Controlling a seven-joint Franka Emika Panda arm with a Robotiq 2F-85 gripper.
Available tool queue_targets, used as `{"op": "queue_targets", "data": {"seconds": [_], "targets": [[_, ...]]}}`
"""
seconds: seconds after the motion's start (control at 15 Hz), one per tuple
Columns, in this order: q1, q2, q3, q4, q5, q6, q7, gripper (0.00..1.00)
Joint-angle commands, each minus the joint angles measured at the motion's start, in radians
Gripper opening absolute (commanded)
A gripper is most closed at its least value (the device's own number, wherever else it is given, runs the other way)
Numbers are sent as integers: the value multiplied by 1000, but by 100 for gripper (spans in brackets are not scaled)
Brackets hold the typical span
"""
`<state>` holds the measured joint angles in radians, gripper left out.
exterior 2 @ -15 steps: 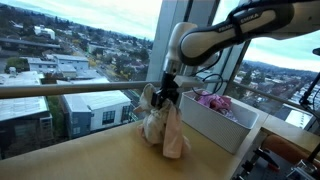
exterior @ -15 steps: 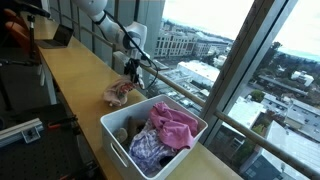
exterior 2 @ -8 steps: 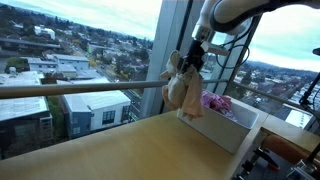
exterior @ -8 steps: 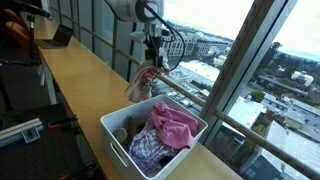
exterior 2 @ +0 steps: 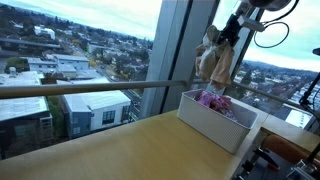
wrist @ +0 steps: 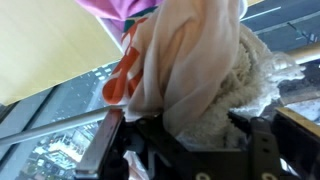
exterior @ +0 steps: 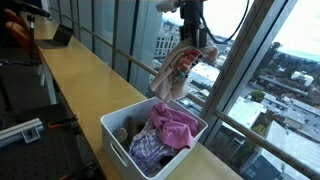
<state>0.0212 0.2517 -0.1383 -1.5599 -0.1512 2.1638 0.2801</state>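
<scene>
Your gripper [exterior: 192, 42] clamps a bunched beige cloth [exterior: 176, 72], jaws narrow. The cloth dangles at 12 o'clock above the white bin [exterior: 120, 148]; pink garment [exterior: 172, 122] heaped inside.

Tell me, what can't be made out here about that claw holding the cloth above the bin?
- Fingertips of the gripper: in the wrist view the cream cloth bunches over them; in both exterior views they are too small.
- Arm: cut off by the top edge in both exterior views.
- Floor of the white bin: buried under pink and purple clothes in an exterior view.
</scene>
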Motion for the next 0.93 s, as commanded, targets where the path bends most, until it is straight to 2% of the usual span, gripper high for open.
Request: {"op": "queue_targets", "data": {"seconds": [0.0,0.27,0.47,0.87], "targets": [[-94,-55,-23,-28,11,-26,-85,6],[-156,-34,-27,-100,16,13,-122,6],[-154,0,-17,-164,17,41,-114,6],[-133,123,13,-221,52,108,-117,6]]}}
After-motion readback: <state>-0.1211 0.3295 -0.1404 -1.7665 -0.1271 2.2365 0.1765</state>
